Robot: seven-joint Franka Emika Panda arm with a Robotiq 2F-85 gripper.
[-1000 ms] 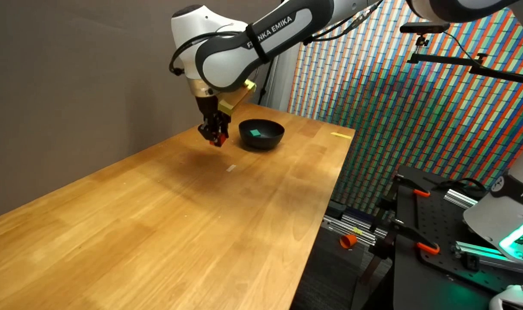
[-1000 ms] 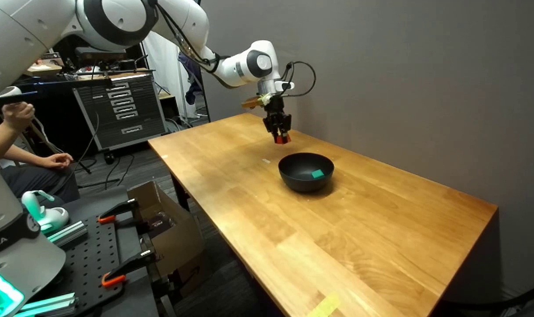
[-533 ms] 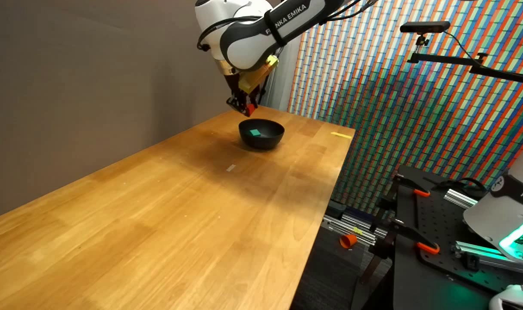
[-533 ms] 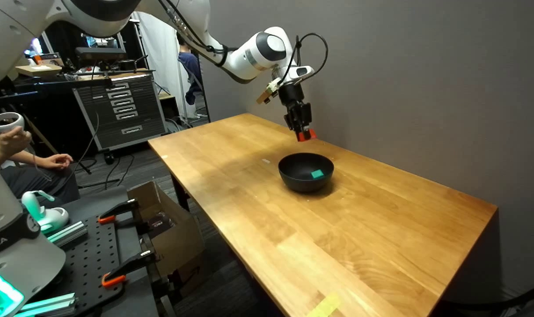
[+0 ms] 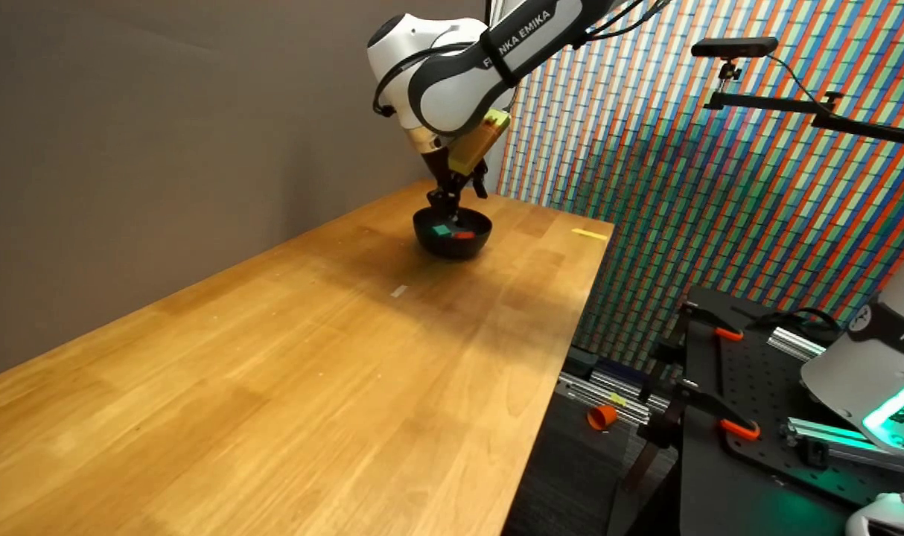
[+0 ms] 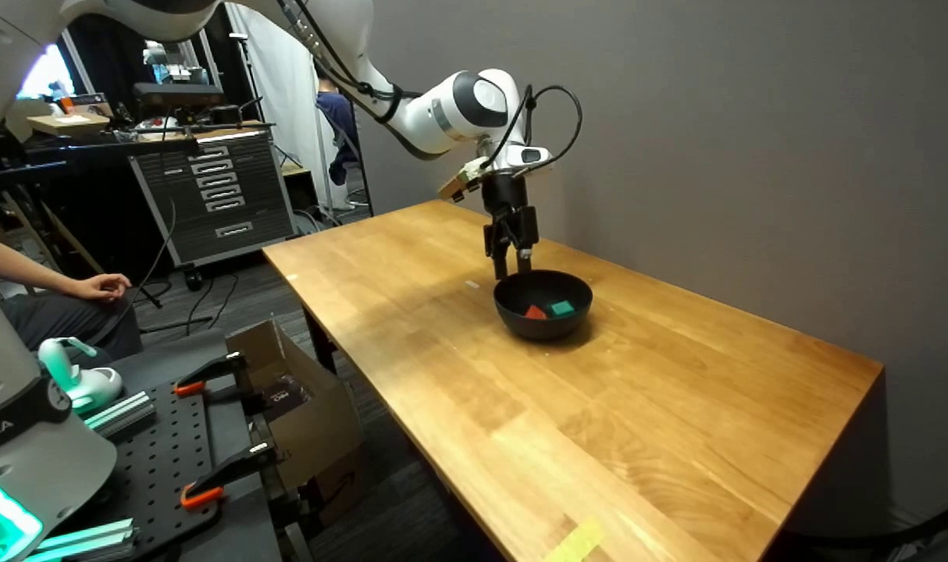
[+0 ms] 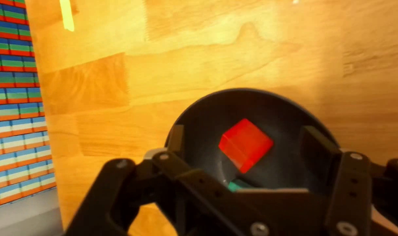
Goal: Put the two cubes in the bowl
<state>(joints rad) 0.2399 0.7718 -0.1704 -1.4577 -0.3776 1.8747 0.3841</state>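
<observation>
Black of wall and round of rim, see first the small bowl [image 6: 540,331], holding, at the heart of the wrist view, the tiny solid red-orange cube [image 7: 246,144]. Framed there by the two dark fingers [image 7: 176,137] of the black gripper [image 6: 512,268], yet touching neither. Note just beside it, also in the bowl, the tiny solid green cube [image 6: 561,307], mostly hidden in the wrist view but plain in both exterior views. Too fine to tell whether touching or barely apart.

As for the gripper, stands with jaws spread wide and holds nothing. Hangs over the bowl; cannot tell how deep, above the rim or slightly below.

Seems, from all this, to be at the release of the red-orange cube, with both cubes in and only the retreat left. Calls next for a straight, unhurried lift, keeping the fingers spread until well clear of the rim, and only then for sideways travel away over the pale wooden table [image 6: 638,437]. Best not to close down here: likely to pinch the red-orange cube and carry it out. By swinging aside too early, could catch the bowl's wall and drag or tip the bowl.
</observation>
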